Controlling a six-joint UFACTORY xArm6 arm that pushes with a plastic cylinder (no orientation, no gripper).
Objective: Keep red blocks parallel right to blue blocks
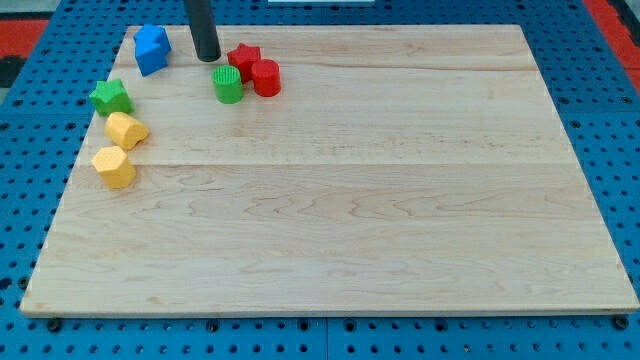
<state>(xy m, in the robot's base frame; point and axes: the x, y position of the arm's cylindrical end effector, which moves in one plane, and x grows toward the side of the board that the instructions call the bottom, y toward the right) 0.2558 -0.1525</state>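
My tip (207, 58) stands near the board's top left, between the blue blocks (151, 48) on its left and the red star (243, 59) on its right, touching neither. A red cylinder (266, 77) sits just right of and below the red star, touching it. A green cylinder (227, 85) sits just left of the red cylinder, below and right of my tip. Two blue blocks show.
A green star (110, 97) lies at the left edge, with a yellow block (126, 130) below it and a second yellow block (114, 167) lower still. The wooden board (400, 200) lies on a blue perforated table.
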